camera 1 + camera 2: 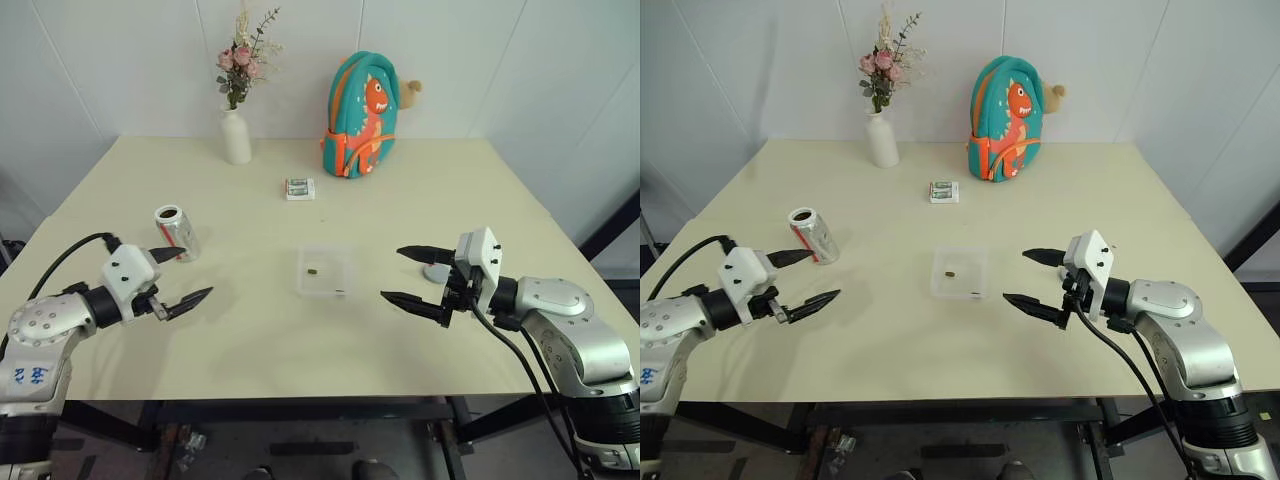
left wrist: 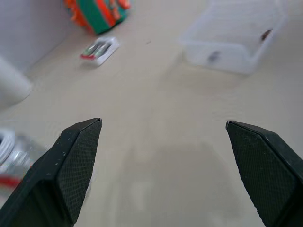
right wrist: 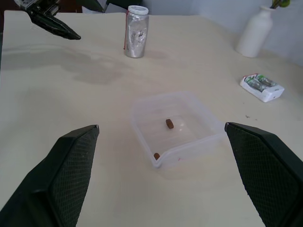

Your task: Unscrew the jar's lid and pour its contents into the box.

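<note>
While both grippers' black fingers gape, brown pieces dot the clear square box.

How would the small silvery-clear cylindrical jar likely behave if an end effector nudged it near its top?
The small silvery-clear cylindrical jar stands upright and is taller than wide, so it may tip. Once on its side, its round wall would probably let it roll. With its mouth open and nothing visible inside, it is probably light.

The lid is mostly tucked behind the right gripper's fingers, so can't really make it out, and the jar beside the left gripper's finger is a blurry sliver cut by the edge.
</note>
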`<state>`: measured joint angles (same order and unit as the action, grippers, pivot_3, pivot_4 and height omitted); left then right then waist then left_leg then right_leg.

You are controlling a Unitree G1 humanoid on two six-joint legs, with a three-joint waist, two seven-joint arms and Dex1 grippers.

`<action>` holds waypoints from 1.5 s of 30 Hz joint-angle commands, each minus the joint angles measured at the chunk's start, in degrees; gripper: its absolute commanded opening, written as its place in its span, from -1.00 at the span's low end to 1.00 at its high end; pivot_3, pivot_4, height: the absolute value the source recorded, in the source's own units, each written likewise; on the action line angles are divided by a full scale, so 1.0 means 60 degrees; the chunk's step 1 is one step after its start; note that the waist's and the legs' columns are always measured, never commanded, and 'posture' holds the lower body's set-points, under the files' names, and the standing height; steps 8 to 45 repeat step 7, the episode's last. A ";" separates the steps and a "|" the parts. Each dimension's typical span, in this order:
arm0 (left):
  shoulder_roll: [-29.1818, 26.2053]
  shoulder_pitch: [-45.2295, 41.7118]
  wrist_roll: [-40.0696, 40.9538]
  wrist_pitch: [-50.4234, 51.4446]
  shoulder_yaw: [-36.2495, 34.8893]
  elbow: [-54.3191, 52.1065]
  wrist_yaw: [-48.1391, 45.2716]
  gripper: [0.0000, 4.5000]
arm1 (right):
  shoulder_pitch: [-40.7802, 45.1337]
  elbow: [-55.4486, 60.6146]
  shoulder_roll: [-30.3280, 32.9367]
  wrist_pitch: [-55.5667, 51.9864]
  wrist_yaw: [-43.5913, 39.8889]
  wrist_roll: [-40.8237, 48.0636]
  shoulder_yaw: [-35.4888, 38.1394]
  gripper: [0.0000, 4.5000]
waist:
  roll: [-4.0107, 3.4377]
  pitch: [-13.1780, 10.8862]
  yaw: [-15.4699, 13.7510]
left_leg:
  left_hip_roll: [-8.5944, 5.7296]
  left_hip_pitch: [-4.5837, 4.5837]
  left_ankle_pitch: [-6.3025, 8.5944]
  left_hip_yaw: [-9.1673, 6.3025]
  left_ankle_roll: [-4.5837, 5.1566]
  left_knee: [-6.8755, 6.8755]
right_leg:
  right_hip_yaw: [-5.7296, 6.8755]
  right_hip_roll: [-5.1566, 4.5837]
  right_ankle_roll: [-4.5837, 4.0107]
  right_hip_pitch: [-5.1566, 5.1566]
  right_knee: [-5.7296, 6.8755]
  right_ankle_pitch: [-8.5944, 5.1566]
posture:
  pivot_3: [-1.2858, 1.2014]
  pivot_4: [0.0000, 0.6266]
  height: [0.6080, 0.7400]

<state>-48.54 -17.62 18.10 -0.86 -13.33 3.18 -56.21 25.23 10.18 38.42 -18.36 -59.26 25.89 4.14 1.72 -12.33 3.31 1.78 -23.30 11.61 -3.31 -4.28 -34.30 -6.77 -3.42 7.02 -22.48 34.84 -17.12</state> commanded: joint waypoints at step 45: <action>0.0042 -0.0732 0.0565 -0.0029 -0.0159 -0.0030 -0.0635 0.99 | -0.0056 -0.0218 0.0563 0.0321 -0.0812 0.0105 0.0219 1.00 | 0.0001 -0.0001 0.0008 | 0.0015 0.0010 0.0031 -0.0020 0.0017 0.0050 | 0.0011 0.0021 0.0225 -0.0102 0.0182 -0.0022 | 0.03 -0.52 1.00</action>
